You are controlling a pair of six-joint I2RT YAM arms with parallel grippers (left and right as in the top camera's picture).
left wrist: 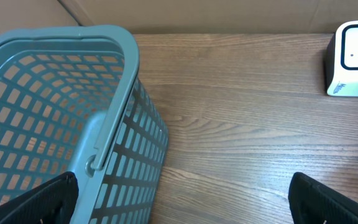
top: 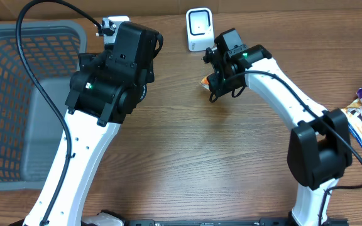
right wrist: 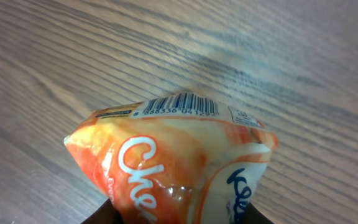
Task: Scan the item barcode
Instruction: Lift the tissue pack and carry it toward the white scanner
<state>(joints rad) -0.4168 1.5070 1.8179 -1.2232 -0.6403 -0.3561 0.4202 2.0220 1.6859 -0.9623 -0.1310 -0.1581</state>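
Now my right pincer (top: 210, 81) clenches one end of the snack packet (right wrist: 166, 162), likely light, soft and slippery, near the worktop's (top: 187, 157) far edge beside the scanner (top: 198, 28), barcode (right wrist: 176, 104) left clear.

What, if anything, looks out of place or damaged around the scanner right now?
Nothing is spilled or broken. The only oddity: the orange snack packet in the right claw is puffed and creased, so its barcode sits on a curved edge. The scanner stands upright.
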